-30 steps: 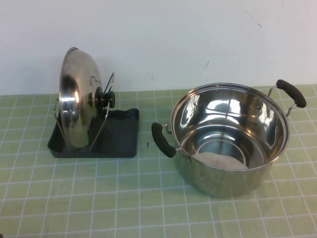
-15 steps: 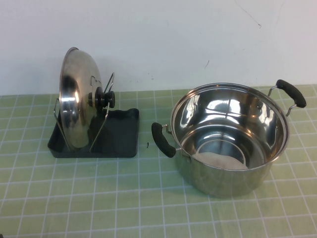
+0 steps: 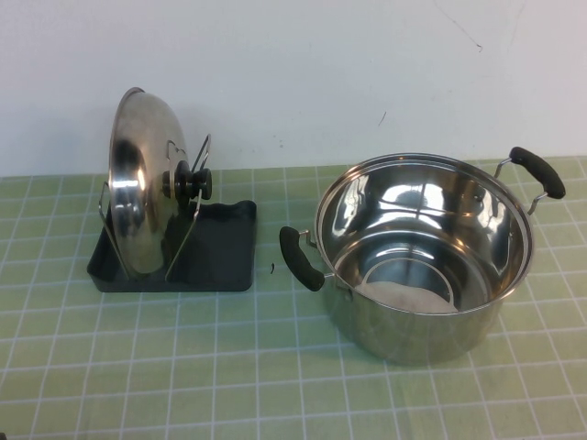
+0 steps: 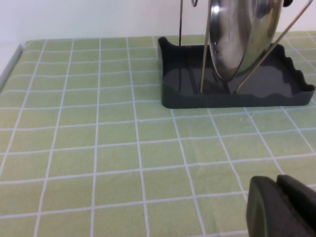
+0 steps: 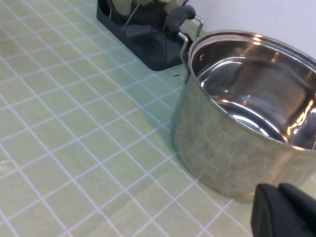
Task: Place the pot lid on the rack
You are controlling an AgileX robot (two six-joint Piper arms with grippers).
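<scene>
The shiny steel pot lid (image 3: 142, 183) with its black knob (image 3: 188, 181) stands on edge in the wire uprights of the dark rack (image 3: 215, 252) at the left of the table. Its lower part shows in the left wrist view (image 4: 242, 39), standing in the rack (image 4: 232, 96). My left gripper (image 4: 279, 207) is shut and empty, low over the mat, well short of the rack. My right gripper (image 5: 284, 212) is shut and empty, above the table, well short of the pot. Neither gripper shows in the high view.
A deep steel pot (image 3: 424, 252) with two black handles stands open at the right, also in the right wrist view (image 5: 247, 113). A green tiled mat (image 3: 229, 367) covers the table. A white wall (image 3: 321, 64) runs along the back.
</scene>
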